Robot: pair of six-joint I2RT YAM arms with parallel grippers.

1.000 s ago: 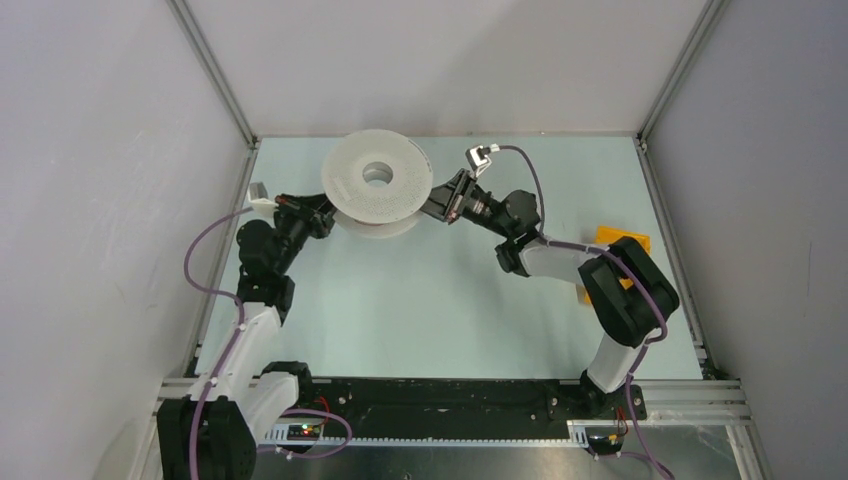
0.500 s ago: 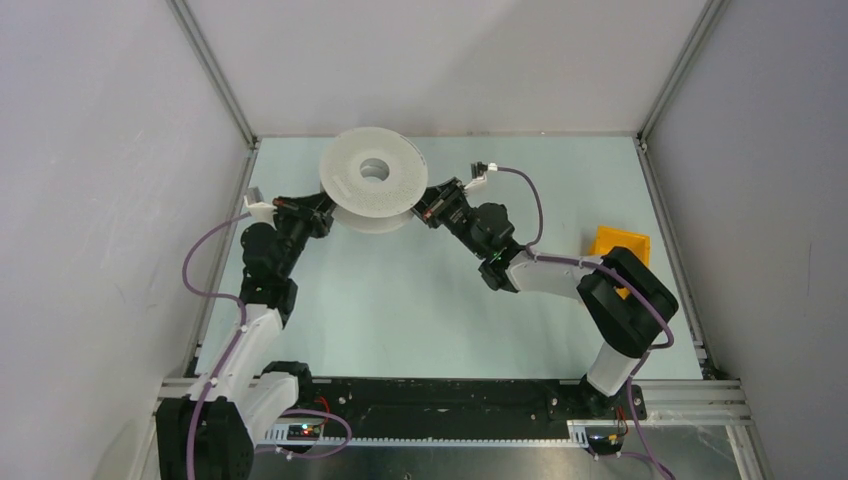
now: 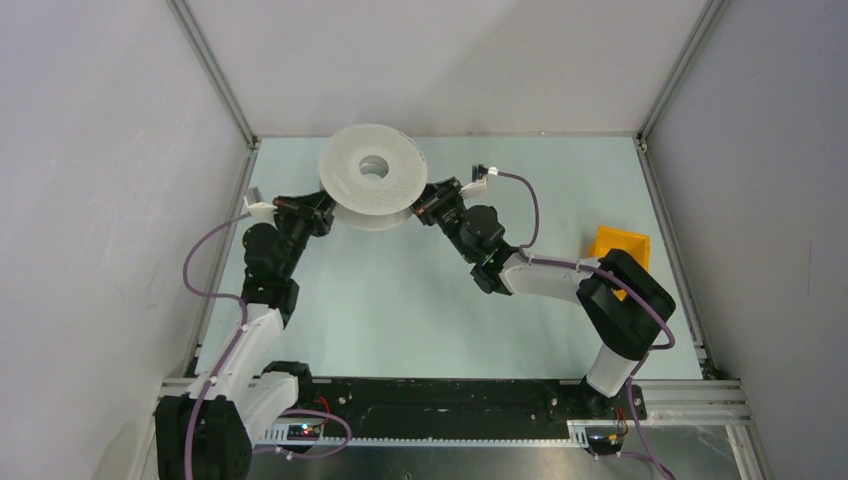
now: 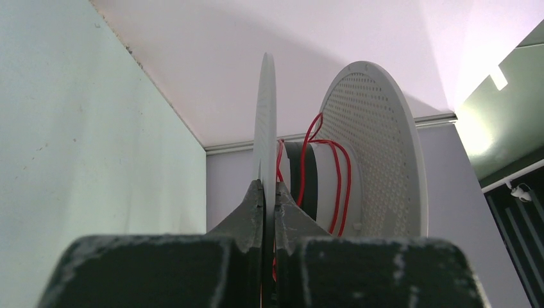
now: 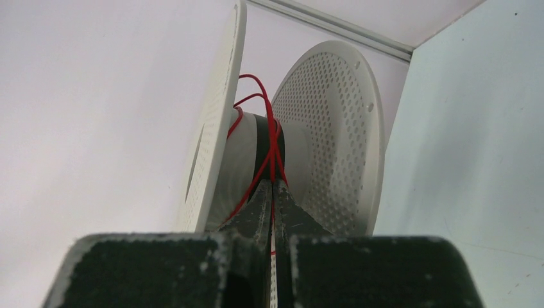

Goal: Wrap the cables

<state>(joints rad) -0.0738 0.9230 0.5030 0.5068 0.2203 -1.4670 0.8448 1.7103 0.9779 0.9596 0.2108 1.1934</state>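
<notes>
Mid-winding, we judged: left gripper (image 4: 268,187) pinched the spool (image 4: 378,160) flange, right gripper (image 5: 272,187) clenched the red cable (image 5: 276,144); next needed another taut turn.

The spool (image 3: 372,178) is white, and its two discs carry a regular pattern of small holes. The wire (image 5: 274,154) on it is bright red and lies over a black band (image 4: 310,186) on the core. The table (image 3: 420,320) is pale green. At 3 o'clock on it, a bin (image 3: 612,243) is orange-yellow.
</notes>
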